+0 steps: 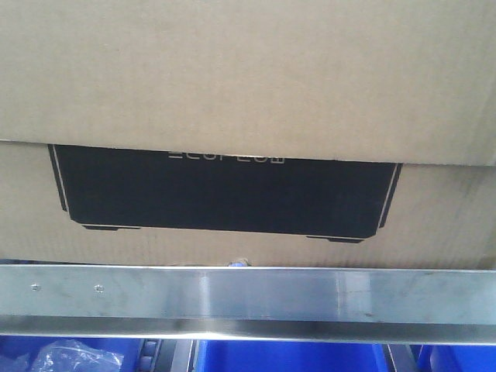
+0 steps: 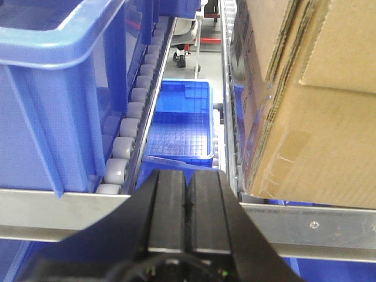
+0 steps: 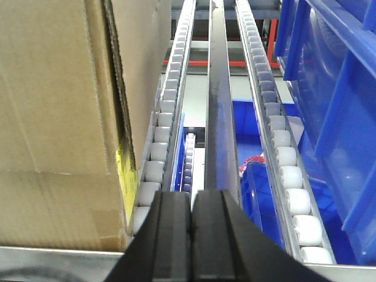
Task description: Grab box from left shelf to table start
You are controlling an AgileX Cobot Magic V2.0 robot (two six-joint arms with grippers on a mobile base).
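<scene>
You face the box (image 1: 248, 77) head-on in the front view: a large carton of matte brown corrugated cardboard that fills the frame from left to right; an upper flap overlaps its lower face, which carries a wide black panel (image 1: 225, 198) with clipped corners, a thin pale outline and pale lettering half hidden under the flap. The box sits on the left shelf (image 1: 248, 298), just behind the front beam (image 1: 349, 294), a flat bar of brushed silver metal; two small screws (image 1: 98, 288) sit near its left end; below it show glossy blue plastic bins (image 1: 287, 358) and crinkled clear film (image 1: 74, 360).

Your left gripper (image 2: 188, 205) is two black ribbed fingers pressed flat together with nothing between them; it hovers near the beam, just left of the box's side wall and apart from it; the carton's raw fluted edges show along its flaps; to the left, a tall blue bin (image 2: 53, 88) rests on a lane of grey rollers (image 2: 126, 141); lower and farther lies a shallow blue tray (image 2: 182, 126) with a gridded floor.

Your right gripper (image 3: 192, 235) is likewise finger against finger, gripping nothing; the box stands to its left on pale rollers, with a yellow label (image 3: 126, 176) at its near lower corner; a slim metal rail (image 3: 218, 117) runs far ahead; translucent blue bins fill the right.
</scene>
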